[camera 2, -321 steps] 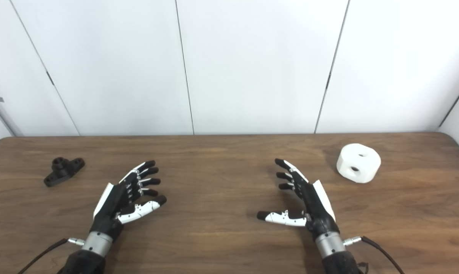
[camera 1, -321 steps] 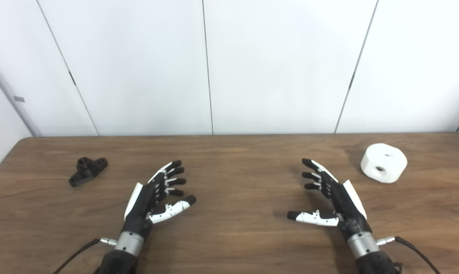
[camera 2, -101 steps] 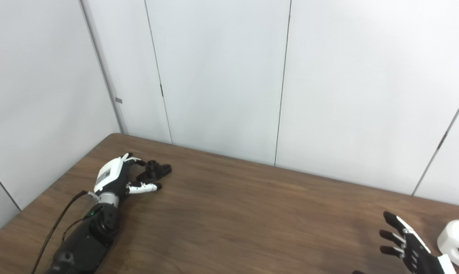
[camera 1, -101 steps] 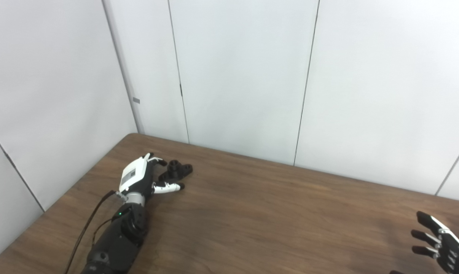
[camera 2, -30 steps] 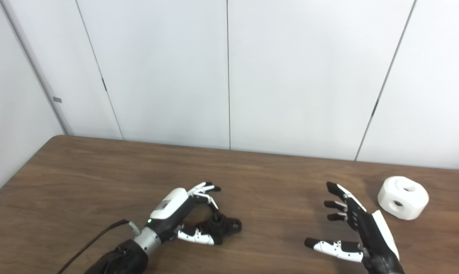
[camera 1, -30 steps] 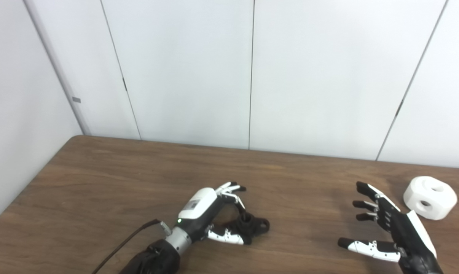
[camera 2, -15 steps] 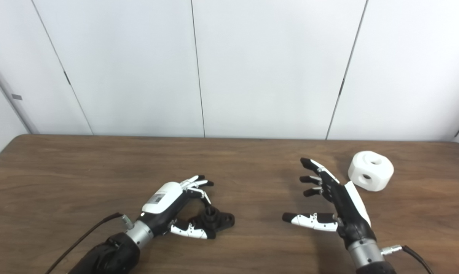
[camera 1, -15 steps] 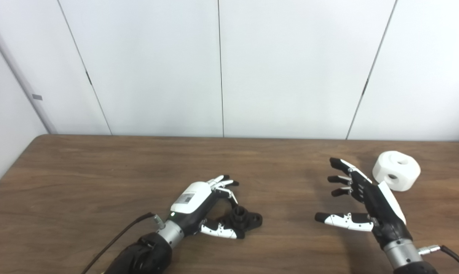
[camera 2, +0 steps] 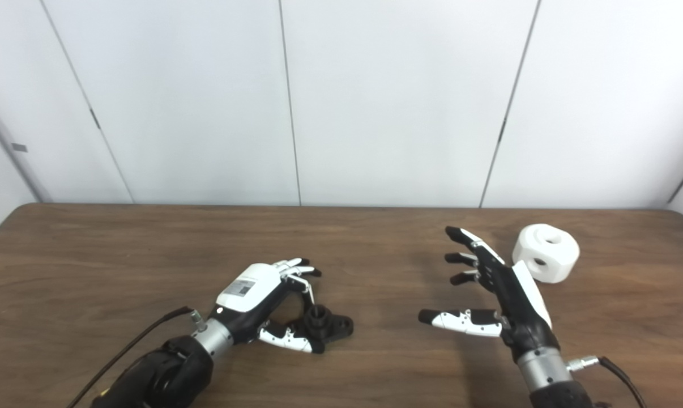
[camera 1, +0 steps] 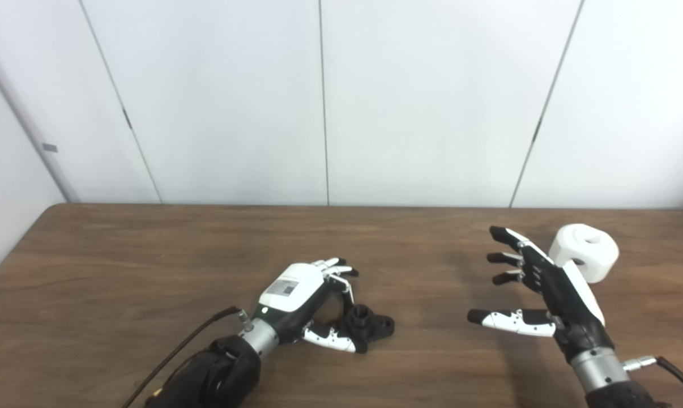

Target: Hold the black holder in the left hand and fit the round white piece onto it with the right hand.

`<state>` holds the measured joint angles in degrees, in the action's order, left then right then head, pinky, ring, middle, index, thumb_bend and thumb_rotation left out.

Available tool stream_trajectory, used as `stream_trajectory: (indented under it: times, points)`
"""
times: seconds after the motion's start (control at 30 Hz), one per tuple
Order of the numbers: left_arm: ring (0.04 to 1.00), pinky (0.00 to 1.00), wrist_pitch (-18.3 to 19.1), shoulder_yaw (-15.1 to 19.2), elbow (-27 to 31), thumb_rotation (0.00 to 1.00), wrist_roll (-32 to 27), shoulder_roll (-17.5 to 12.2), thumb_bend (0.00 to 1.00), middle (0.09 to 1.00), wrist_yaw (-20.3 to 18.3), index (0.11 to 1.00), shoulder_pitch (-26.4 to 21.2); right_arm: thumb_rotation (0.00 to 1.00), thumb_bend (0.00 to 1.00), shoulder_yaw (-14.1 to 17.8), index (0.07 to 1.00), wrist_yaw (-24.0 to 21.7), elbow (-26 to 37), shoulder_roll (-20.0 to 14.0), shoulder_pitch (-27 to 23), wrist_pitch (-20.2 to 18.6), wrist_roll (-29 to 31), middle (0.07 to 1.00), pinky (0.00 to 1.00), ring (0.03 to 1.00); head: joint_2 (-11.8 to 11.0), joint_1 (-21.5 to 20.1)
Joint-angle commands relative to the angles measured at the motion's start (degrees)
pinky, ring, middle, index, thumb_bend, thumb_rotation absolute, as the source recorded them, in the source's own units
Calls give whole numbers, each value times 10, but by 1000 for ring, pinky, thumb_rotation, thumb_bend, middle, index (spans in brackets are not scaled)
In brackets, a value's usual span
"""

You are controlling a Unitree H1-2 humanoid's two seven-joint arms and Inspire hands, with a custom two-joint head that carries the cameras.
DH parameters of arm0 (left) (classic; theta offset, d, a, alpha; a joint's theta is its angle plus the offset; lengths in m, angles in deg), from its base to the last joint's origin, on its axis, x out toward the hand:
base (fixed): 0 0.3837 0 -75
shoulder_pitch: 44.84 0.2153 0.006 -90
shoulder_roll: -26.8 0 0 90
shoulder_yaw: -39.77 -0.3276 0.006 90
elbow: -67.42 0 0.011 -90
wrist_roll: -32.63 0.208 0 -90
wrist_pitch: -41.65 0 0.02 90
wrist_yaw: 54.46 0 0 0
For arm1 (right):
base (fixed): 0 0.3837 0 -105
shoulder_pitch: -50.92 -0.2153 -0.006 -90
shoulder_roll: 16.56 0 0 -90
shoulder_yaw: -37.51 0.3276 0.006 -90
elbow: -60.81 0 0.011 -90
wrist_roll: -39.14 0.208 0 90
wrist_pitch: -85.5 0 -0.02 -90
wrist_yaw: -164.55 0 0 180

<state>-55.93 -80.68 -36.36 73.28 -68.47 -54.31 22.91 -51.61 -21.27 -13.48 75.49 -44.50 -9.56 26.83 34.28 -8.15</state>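
While the small black plastic holder [camera 1: 370, 324] with its short round collar lies on the brown wood-grain tabletop [camera 1: 149, 272], near the front edge and a little left of the middle, it is gripped by the left hand [camera 1: 304, 297]. The hand's black-tipped white thumb [camera 1: 333, 340] is laid along the holder's near side and its curled fingers [camera 1: 338, 275] are arched over the far side, so the holder is enclosed between them. The round white plastic piece [camera 2: 545, 252], with holes in its top and side, is seen towards the far right corner of the tabletop. Just beside it, on its left, the right hand [camera 2: 503, 297] is held spread wide, fingers apart, thumb pointed leftwards, nothing being grasped. A black cable [camera 1: 183, 354] is trailed from the left wrist towards the front edge.
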Motion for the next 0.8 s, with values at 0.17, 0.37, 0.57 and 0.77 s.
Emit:
stream_trajectory:
  times: [0.17, 0.37, 0.57, 0.77]
  points:
    - [935, 919, 18, -27, -59, 55, 34, -30, 524, 856, -49, 485, 52, 152, 765, 12, 841, 10, 39, -52, -57, 4, -84, 873, 633, 773, -32, -99]
    - [907, 893, -13, -23, -79, 52, 26, -38, 523, 844, -21, 485, 54, 139, 747, 61, 832, 20, 43, -111, -95, -5, -123, 864, 637, 768, -59, -157]
    - [912, 903, -35, -28, -115, 53, 28, -39, 523, 847, -2, 486, 47, 164, 745, 111, 823, 18, 37, -158, -124, -48, -146, 859, 598, 759, -74, -183]
    - [925, 920, -56, -29, -146, 56, 25, -38, 524, 857, 17, 485, 41, 225, 739, 138, 815, 35, 14, -195, -140, -74, -182, 858, 697, 824, -76, -184]
